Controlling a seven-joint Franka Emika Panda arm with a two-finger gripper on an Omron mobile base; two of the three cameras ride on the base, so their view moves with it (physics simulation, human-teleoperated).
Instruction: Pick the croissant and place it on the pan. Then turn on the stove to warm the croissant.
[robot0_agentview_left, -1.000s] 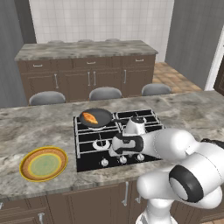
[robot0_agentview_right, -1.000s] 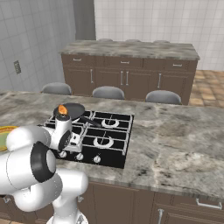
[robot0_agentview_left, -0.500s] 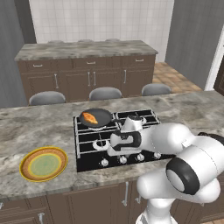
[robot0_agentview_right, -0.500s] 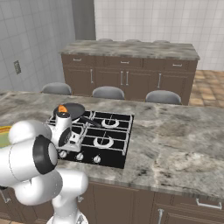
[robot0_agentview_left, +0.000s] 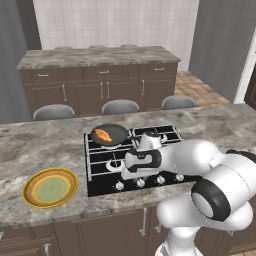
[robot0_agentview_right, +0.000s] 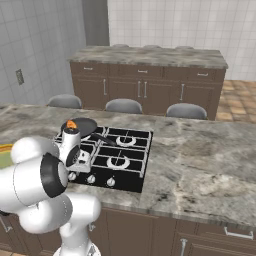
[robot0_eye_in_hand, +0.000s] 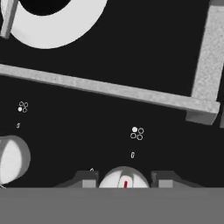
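The grey marbled counter (robot0_agentview_left: 35, 145) carries the black stove (robot0_agentview_left: 100, 177) set into it; a yellow-rimmed, green-centred plate (robot0_agentview_left: 49, 186) lies left of the stove, near the front edge.

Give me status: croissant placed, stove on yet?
Done: the small golden-orange croissant lies in the round black frying pan on the black gas cooktop. In hand: the hand sits low at the front knob row, one silver knob between its fingertips. Left: turning that knob; no flame is visible.
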